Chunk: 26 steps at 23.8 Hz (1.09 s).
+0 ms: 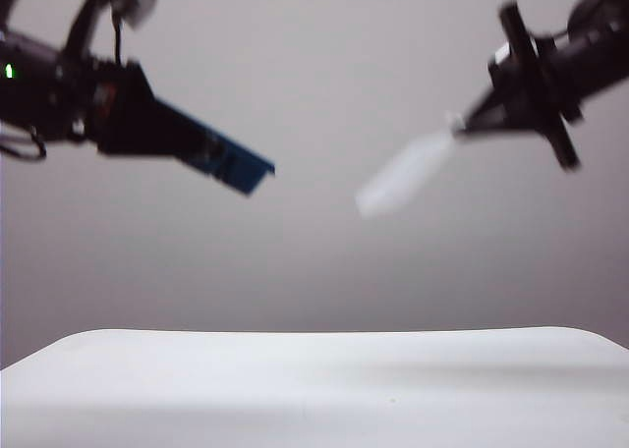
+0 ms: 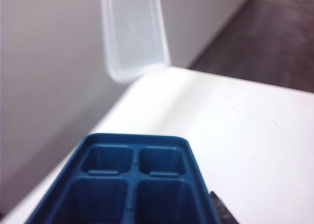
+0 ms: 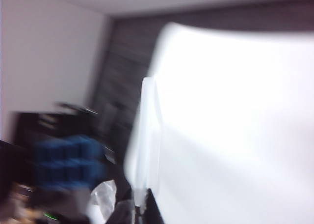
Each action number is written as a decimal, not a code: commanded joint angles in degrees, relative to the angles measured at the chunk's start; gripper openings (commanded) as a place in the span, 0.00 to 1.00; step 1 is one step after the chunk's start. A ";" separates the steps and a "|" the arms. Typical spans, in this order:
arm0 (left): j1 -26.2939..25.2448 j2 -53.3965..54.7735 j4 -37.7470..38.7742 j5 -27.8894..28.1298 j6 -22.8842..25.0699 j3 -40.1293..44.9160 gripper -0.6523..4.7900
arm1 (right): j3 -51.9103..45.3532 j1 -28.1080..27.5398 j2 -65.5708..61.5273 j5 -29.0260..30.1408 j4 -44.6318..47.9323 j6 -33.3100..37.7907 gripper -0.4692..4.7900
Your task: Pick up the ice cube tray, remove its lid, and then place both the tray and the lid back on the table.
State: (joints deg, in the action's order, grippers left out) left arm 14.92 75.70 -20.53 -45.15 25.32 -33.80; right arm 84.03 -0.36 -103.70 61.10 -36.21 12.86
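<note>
1. Navy-blue plastic marks the ice cube tray (image 1: 211, 153), held high in the air at about ten o'clock in the exterior view, tilted downward toward the centre, well above the table (image 1: 314, 389).
2. Left gripper (image 1: 133, 124) clasps the tray's near end, its jaws spread across the tray's width; in the left wrist view the tray (image 2: 132, 180) shows open square compartments, uncovered.
3. Frosted, translucent, the lid (image 1: 408, 173) hangs apart from the tray at about two o'clock, blurred, slanting down toward the centre.
4. Right gripper (image 1: 462, 124) pinches the lid's upper edge, fingers pressed nearly together.
5. Right wrist view shows the lid (image 3: 147, 135) edge-on, heavily blurred.
</note>
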 commanded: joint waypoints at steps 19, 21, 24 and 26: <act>-9.46 36.35 -18.45 -15.89 -4.39 0.15 0.58 | -17.00 -0.13 -19.80 1.73 8.04 -10.97 0.27; -9.11 36.35 -17.35 -14.69 -3.41 0.15 0.73 | -17.00 -0.13 -19.80 1.44 8.22 -10.97 0.42; -9.09 36.35 -16.81 -11.67 -5.03 0.13 1.00 | -16.96 -0.33 -19.76 0.35 8.59 -10.78 0.45; -9.09 36.28 -16.85 -10.69 -6.43 0.11 1.00 | -16.76 -0.52 -19.65 -0.48 8.57 -10.23 0.52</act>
State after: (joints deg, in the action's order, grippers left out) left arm 5.74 112.25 -37.19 -56.40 20.12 -33.65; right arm 66.98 -0.56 -123.68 61.21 -27.86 2.17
